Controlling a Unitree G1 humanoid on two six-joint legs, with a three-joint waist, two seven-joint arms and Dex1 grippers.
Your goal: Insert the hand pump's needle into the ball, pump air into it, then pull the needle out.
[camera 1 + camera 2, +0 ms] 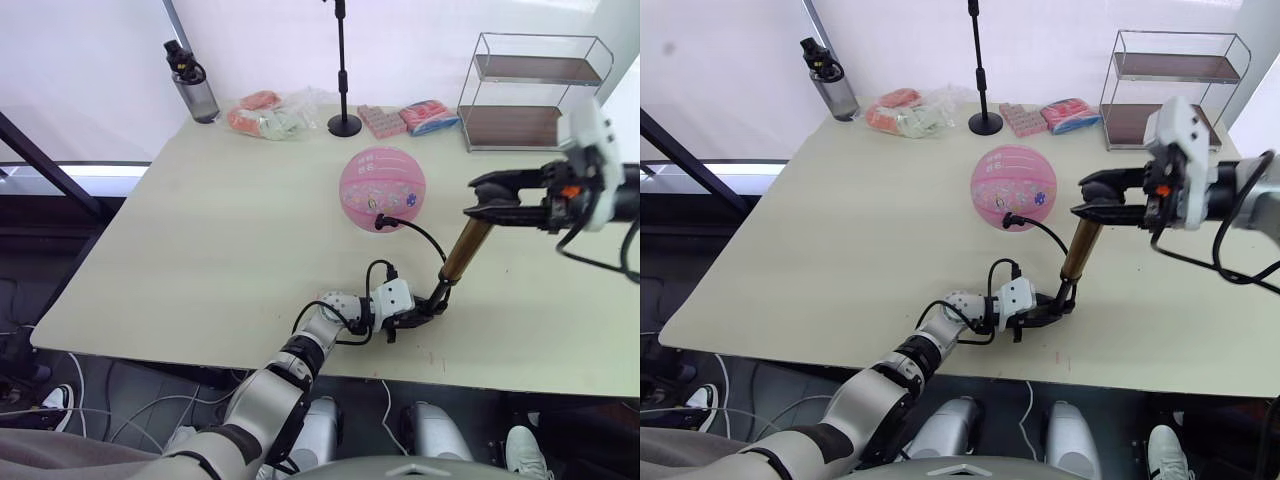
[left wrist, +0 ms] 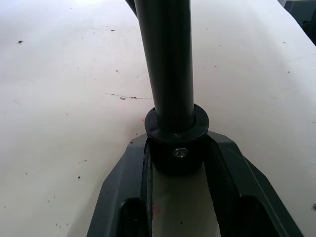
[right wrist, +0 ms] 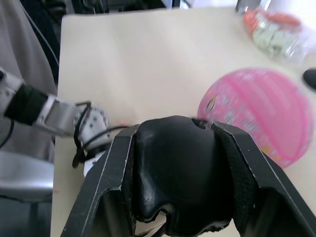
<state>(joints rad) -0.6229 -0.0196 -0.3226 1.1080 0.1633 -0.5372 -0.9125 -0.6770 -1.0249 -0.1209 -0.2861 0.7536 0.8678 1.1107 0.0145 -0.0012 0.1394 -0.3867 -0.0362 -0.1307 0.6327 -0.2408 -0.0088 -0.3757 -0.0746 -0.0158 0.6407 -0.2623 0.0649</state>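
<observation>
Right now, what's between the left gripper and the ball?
In the left eye view, the hose arcs from the pump base to the ball; below it is bare table between the left gripper and ball.

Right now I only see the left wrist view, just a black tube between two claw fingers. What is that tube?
Observer: It's the bottom of the hand pump, which leans over the table.
Operator: Is anybody holding the top?
Observer: Yes, the right claw is shut on the black handle.
Operator: Where's the ball?
Observer: The pink ball sits behind the pump, with the hose plugged into its front.
</observation>
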